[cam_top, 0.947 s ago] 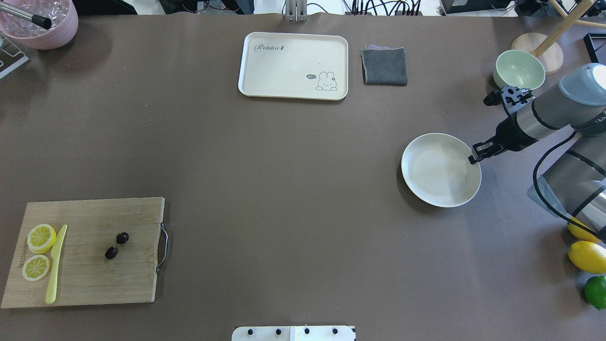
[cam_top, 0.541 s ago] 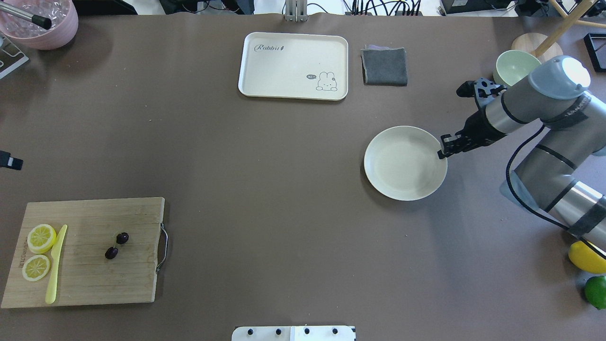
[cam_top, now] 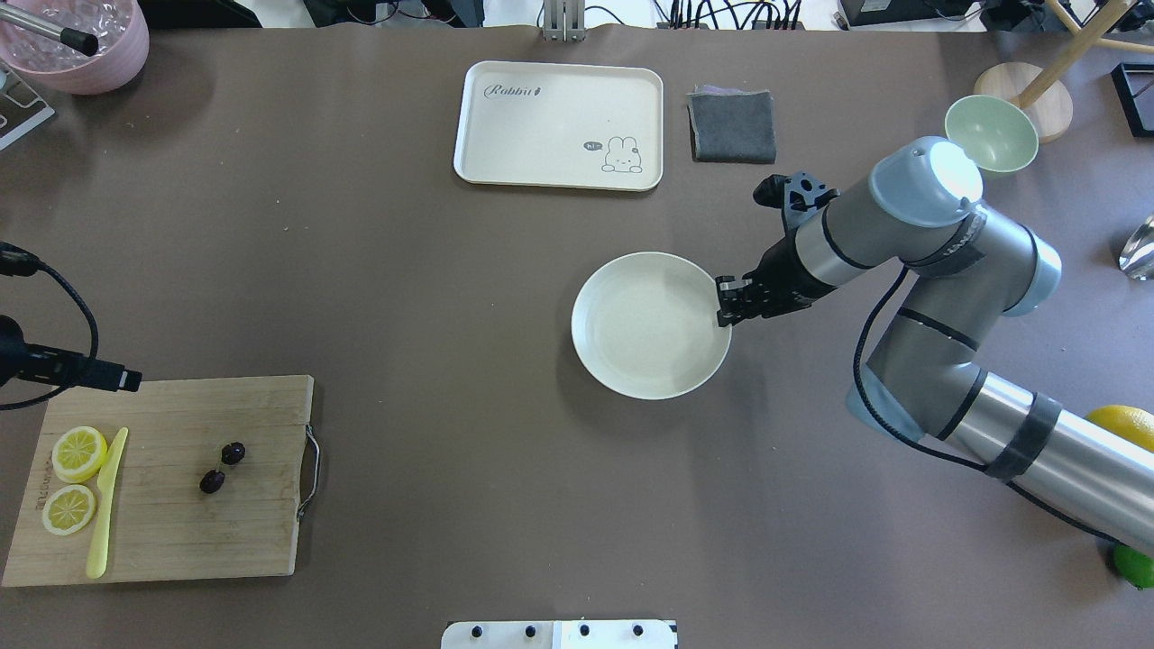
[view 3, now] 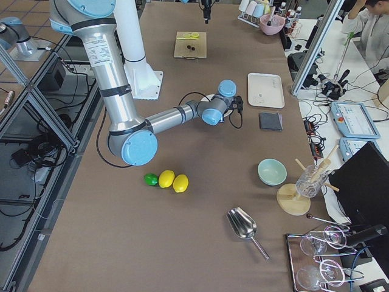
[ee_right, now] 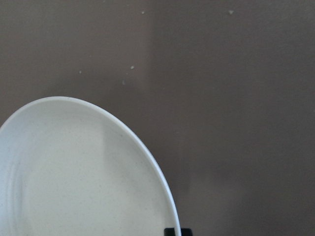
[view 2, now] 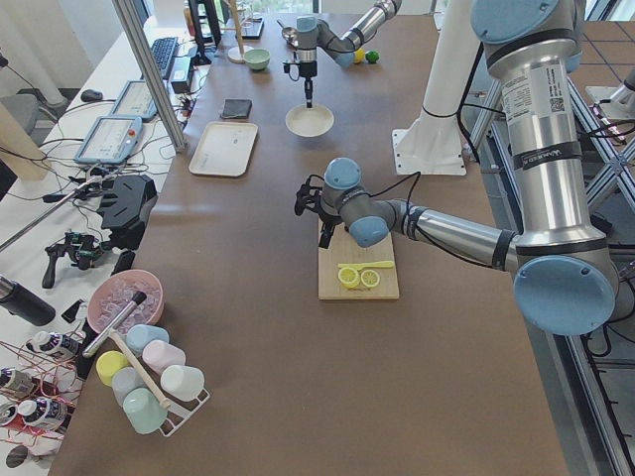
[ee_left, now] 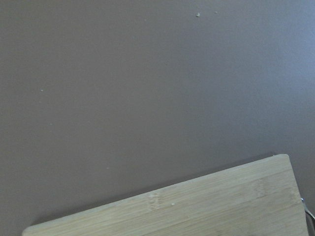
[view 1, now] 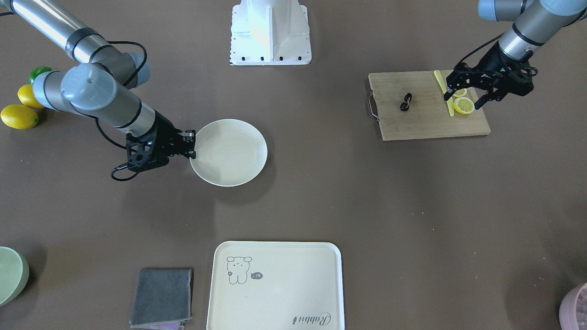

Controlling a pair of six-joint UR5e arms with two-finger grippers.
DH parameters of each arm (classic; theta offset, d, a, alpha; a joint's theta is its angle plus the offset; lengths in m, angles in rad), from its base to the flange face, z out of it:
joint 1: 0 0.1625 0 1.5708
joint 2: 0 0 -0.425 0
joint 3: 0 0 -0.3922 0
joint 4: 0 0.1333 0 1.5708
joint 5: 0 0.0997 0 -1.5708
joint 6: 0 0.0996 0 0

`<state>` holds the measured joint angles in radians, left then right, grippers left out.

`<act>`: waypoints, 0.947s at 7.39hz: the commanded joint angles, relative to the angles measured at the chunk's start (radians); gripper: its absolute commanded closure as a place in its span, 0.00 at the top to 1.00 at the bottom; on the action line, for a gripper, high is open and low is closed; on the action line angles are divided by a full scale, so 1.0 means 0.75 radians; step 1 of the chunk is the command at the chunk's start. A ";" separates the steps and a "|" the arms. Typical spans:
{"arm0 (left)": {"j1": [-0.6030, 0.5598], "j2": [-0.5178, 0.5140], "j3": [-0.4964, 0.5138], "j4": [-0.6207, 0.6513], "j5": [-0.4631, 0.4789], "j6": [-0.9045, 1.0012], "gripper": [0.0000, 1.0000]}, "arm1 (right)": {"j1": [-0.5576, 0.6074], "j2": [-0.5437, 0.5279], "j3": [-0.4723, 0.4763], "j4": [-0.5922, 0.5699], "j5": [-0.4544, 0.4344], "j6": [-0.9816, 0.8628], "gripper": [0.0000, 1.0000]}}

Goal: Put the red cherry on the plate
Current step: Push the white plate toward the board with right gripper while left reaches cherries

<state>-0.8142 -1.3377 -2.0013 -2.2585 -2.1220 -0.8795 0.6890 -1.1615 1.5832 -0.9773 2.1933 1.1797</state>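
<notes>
- On the rectangular bamboo cutting board (cam_top: 171,532) at the robot's left end of the brown table (cam_top: 451,315) lies the red cherry (cam_top: 213,481), a pair of small dark fruits joined by a thin stem, near the board's middle and touched by nothing.
- Along the same board's outer side are two round yellow lemon slices (cam_top: 79,452), with a pale yellow plastic knife (cam_top: 105,505) just beside them, well apart from the cherry.
- The left gripper (view 1: 464,97) hangs over the lemon-slice end of the board with its two black fingers spread wide and nothing between them.
- Near the table's middle sits the round cream-white plate (cam_top: 649,361), with nothing in it and well apart from the board.
- The right gripper (cam_top: 727,306) is at the plate's rim on the robot's right side, its fingers drawn together on that rim; the right wrist view shows a black pad right at the rim's edge.
- Whether the plate rests flat or is lifted slightly, I cannot tell.
- At the table's far side are a rectangular cream tray with a rabbit drawing (cam_top: 541,135), a folded grey cloth (cam_top: 732,126) just beside it, and a pale green bowl (cam_top: 990,133).
</notes>
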 commanded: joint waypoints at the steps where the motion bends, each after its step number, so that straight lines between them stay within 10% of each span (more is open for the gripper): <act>1: 0.197 -0.006 -0.021 -0.001 0.166 -0.146 0.92 | -0.108 0.049 0.008 -0.002 -0.099 0.116 0.00; 7: 0.405 -0.049 -0.040 0.007 0.316 -0.259 0.67 | -0.217 0.060 0.010 -0.004 -0.155 0.135 0.00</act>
<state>-0.5175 -1.3694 -2.0359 -2.2547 -1.8885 -1.0725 0.5385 -1.1172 1.5892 -0.9801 2.0807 1.2773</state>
